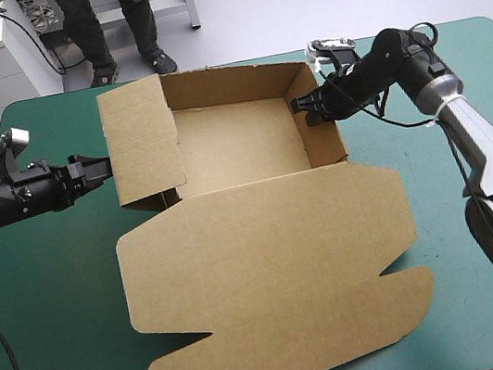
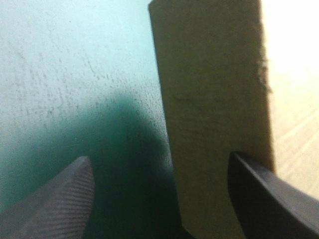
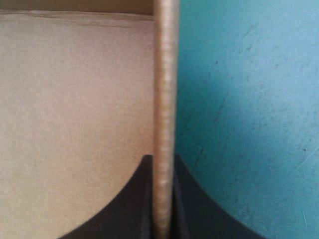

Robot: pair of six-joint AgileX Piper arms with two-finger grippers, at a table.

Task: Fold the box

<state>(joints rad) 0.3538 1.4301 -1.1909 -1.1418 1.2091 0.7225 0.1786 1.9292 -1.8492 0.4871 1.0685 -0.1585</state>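
With the brown box (image 1: 241,148) sitting between them on the teal-green counter (image 1: 58,299), the right gripper (image 3: 163,158) is pinching its side wall tight, apparently to steady it, while the left gripper (image 2: 159,158) is just outside the opposite raised flap with fingers wide apart, seemingly poised to fold it.

Table (image 1: 58,299): one surface with rounded corners, under a teal-green cover (image 1: 447,31) that is smooth where visible. One item lies directly on it: the brown box (image 1: 239,139), a single cut sheet of board. Its tray part stands toward the far edge, walls raised, open at the top, with the far wall close to that edge. The lid (image 1: 270,275) lies flat on the cover and reaches close to the near edge. The cover shows on both sides of the box.
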